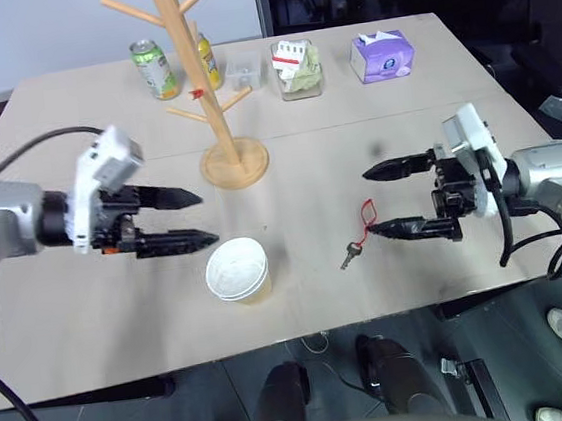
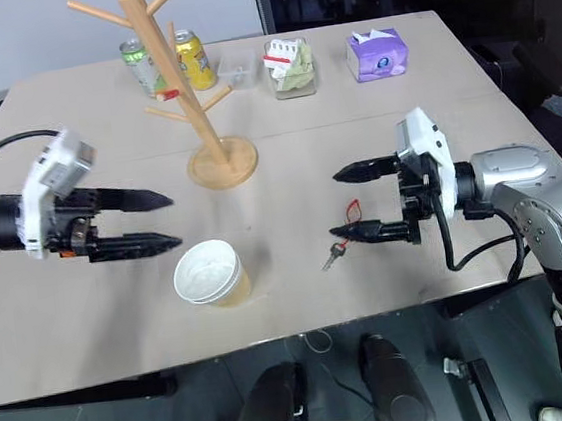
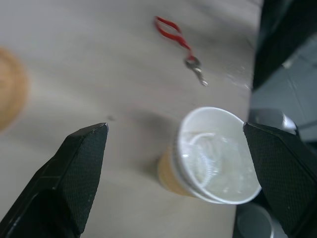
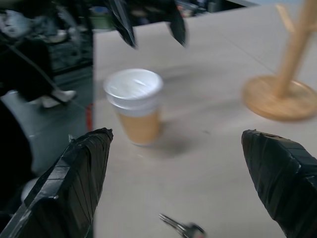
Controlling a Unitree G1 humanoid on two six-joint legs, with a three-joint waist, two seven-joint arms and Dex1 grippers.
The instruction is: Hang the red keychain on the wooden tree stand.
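Closest to the near edge of the table (image 1: 93,331) there's a paper cup (image 1: 237,269) with no lid on it, sitting a bit left of the middle. Just to its right lies the red keychain (image 1: 359,230), flat on the tabletop, red cord loop pointing away and the little dark key toward the near edge; nothing's holding it. The right gripper (image 1: 381,201) hangs above the table right beside the keychain, pointing in toward the middle, fingers spread wide and empty; its lower fingertip sits right next to the loop, and I can't tell whether it touches. The left gripper (image 1: 201,217) mirrors it from the left side, also wide open with nothing in it, hovering just above and left of the cup. Further back, about mid-table, stands the wooden tree stand (image 1: 210,87) on its round disc base, pegs angled up; there's a tiny red fleck on it I can't really make out. Along the far edge: a green can (image 1: 153,68), a yellow can (image 1: 207,61) half hidden behind the pole, a small clear tub (image 1: 242,70), a clear container (image 1: 295,69) stuffed with something hard to identify, and a purple tissue pack (image 1: 381,55).
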